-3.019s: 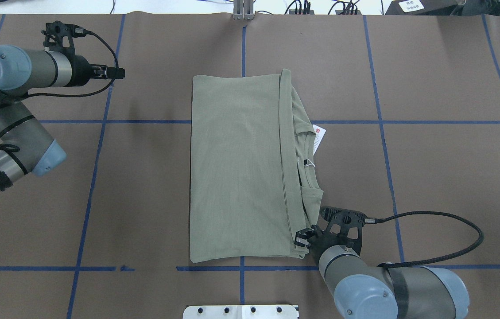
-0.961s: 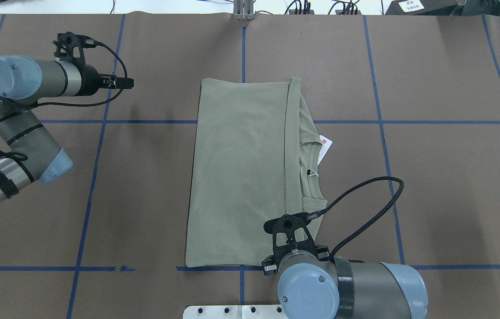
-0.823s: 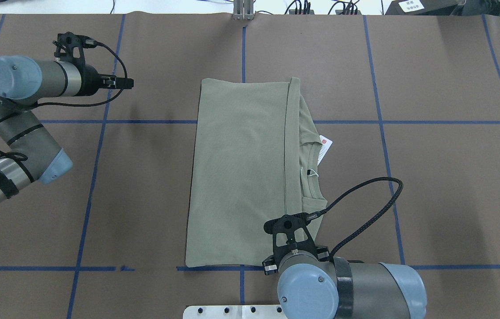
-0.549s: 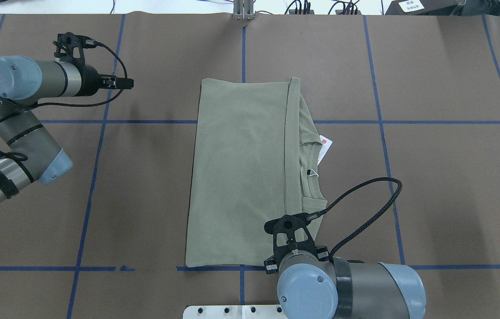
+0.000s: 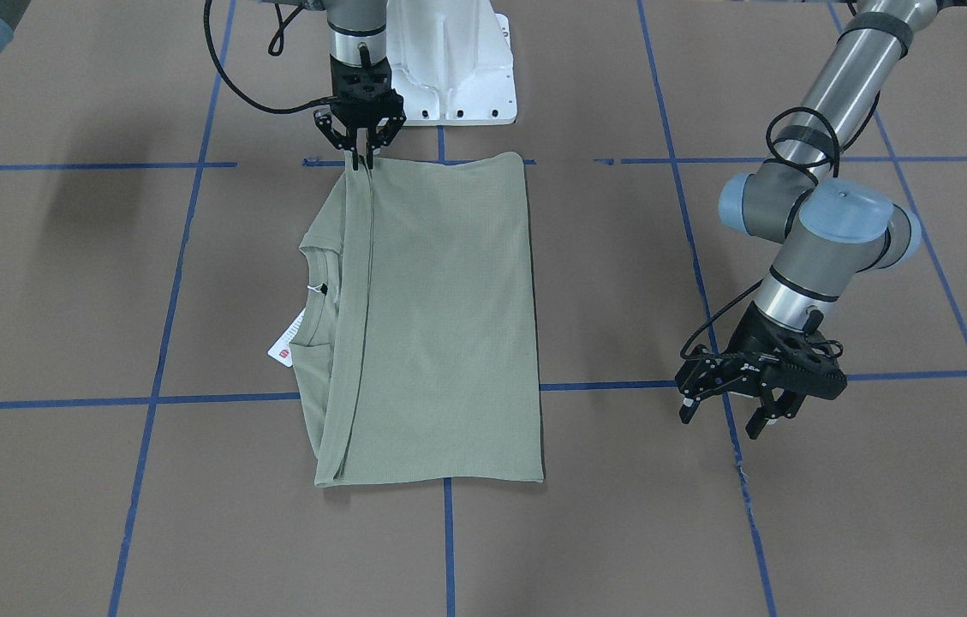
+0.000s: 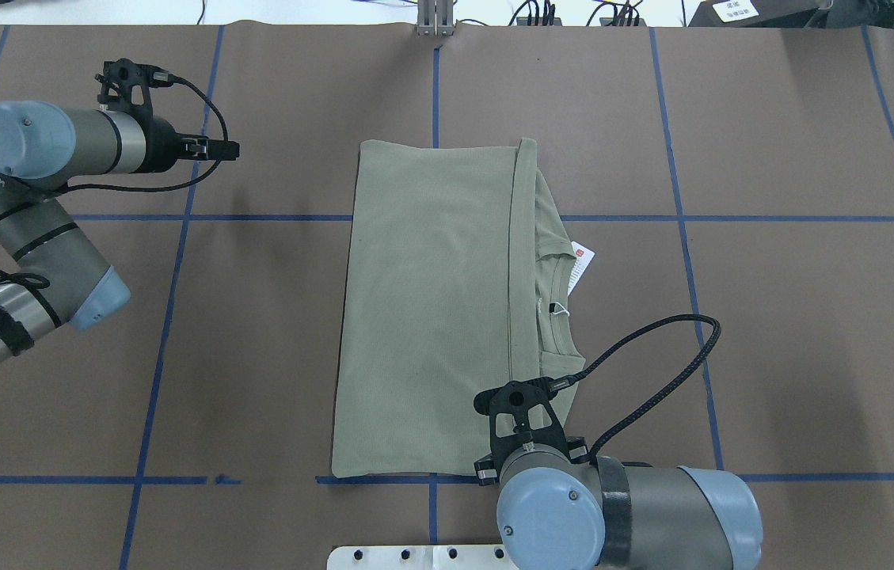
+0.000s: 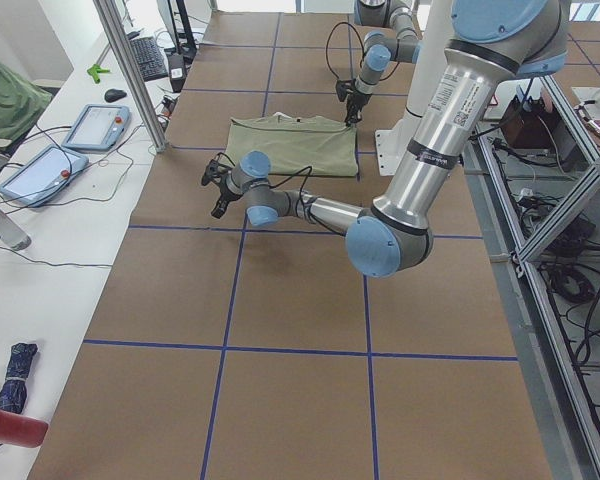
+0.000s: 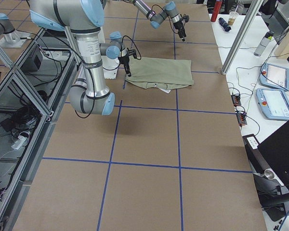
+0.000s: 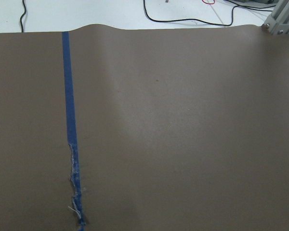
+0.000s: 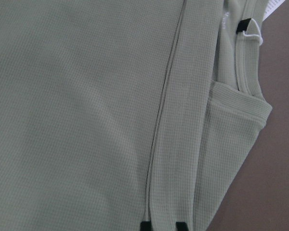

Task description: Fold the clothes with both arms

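Note:
The sage-green shirt (image 5: 440,317) lies folded into a tall rectangle mid-table, also in the overhead view (image 6: 431,309). Its collar and white hang tag (image 6: 581,265) stick out on my right side. My right gripper (image 5: 361,160) points straight down at the shirt's near edge, partly open just above the folded hem strip. The right wrist view shows its fingertips (image 10: 145,225) either side of that strip (image 10: 183,120). My left gripper (image 5: 730,417) is open and empty, hovering over bare table well to the shirt's left, also in the overhead view (image 6: 229,146).
The brown table cover carries a grid of blue tape (image 6: 177,261). The white pedestal base (image 5: 449,60) stands just behind the right gripper. An aluminium post (image 6: 435,20) is at the far edge. Tablets (image 7: 90,125) and cables lie on the side bench.
Since 3 s ago the right gripper has moved left along the shirt's near edge, and the shirt has shifted and skewed slightly. The left gripper has shifted a little. Over the last second almost nothing moves.

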Controlling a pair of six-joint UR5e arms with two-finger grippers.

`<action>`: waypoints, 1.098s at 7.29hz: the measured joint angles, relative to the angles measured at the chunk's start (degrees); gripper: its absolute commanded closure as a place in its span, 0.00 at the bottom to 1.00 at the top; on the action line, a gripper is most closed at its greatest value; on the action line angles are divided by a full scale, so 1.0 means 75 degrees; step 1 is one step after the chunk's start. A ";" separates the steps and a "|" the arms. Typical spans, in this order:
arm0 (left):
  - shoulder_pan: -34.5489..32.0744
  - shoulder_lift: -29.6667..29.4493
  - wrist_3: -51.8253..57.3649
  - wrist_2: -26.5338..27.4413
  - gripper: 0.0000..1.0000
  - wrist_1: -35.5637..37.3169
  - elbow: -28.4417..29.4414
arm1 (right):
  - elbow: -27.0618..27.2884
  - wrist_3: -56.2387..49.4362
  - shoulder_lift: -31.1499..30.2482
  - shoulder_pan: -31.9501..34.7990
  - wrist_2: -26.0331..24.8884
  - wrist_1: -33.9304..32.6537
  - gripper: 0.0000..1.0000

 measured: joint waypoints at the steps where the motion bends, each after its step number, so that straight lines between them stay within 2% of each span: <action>1: 0.0000 0.0000 0.0000 0.0000 0.00 0.0000 -0.0005 | 0.0000 0.0000 -0.0008 0.0001 0.0000 -0.0002 0.76; 2: 0.0000 0.0000 0.0000 0.0000 0.00 -0.0003 -0.0009 | -0.0001 0.0000 -0.0016 0.0001 0.0000 -0.0002 0.80; 3: 0.0000 0.0000 0.0000 0.0000 0.00 -0.0005 -0.0009 | -0.0002 0.0000 -0.0022 0.0009 0.0000 -0.0005 1.00; 8: 0.0016 -0.0010 0.0000 0.0000 0.00 -0.0002 0.0000 | 0.0108 0.0094 -0.0203 0.0071 -0.0015 -0.0018 1.00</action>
